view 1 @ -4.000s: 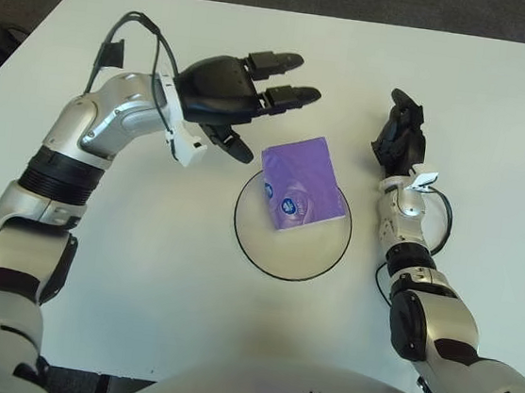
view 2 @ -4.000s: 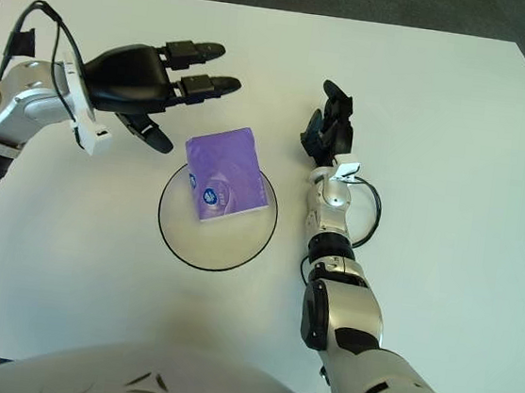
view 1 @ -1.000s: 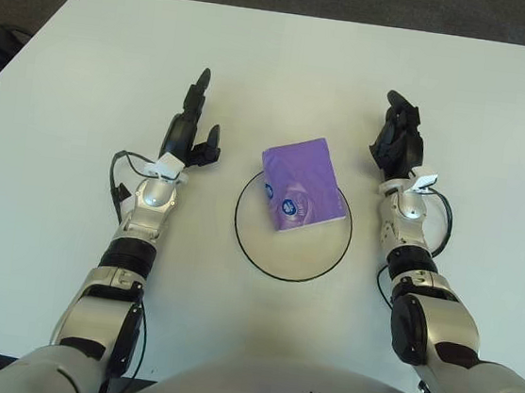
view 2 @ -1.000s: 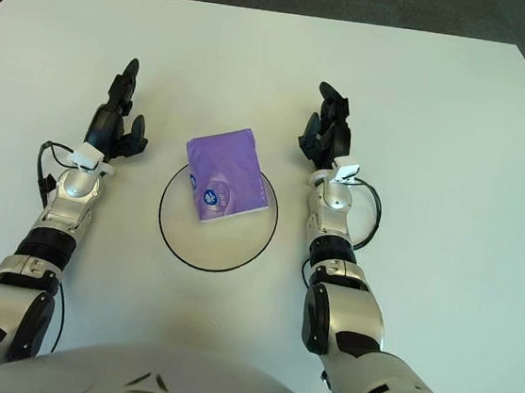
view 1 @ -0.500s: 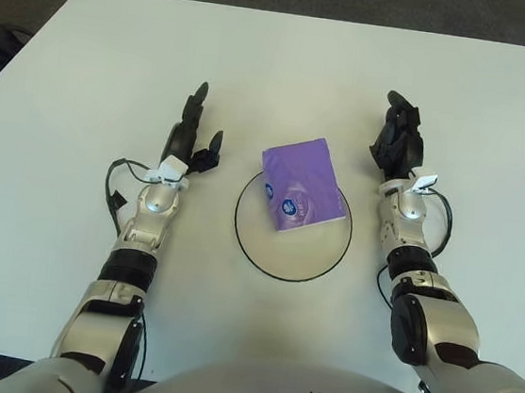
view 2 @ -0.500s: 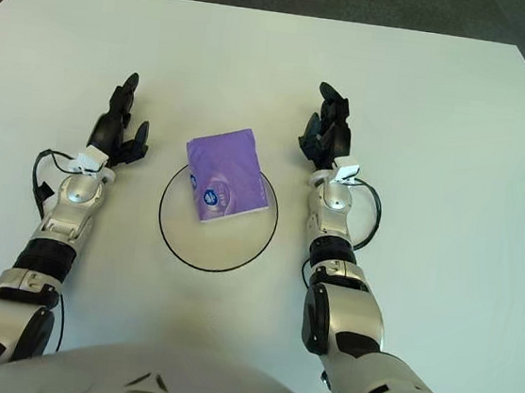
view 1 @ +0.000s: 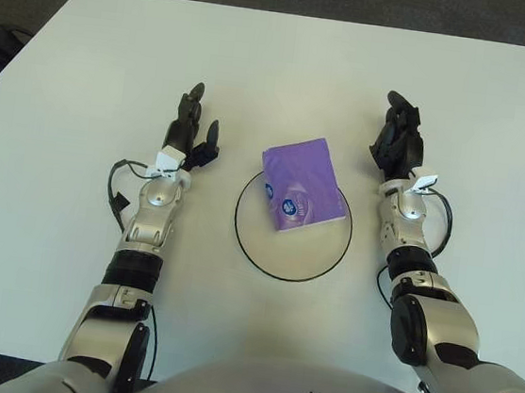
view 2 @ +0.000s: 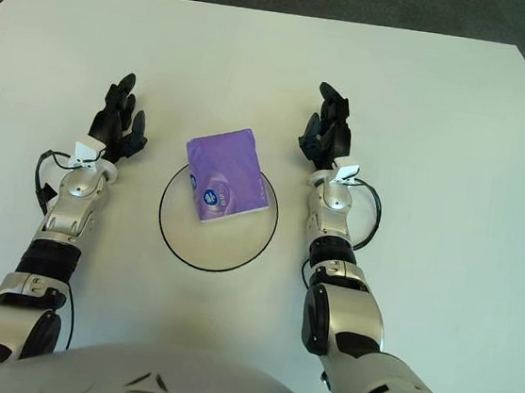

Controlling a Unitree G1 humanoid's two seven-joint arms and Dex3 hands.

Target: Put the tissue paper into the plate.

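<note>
Left eye view: purple tissue pack (view 1: 300,185), label unreadable, on plate (view 1: 265,255); left hand (view 1: 190,132) and right hand (view 1: 398,143) relaxed, empty.

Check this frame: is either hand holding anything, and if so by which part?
Nothing is held. The left hand and right hand flank the plate, empty, while the purple tissue pack lies on it untouched.

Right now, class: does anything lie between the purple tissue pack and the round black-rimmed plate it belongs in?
Nothing visible does. The purple tissue pack already lies on the round black-rimmed plate, its far corner overhanging the rim. The left hand and right hand flank it, holding nothing.
</note>
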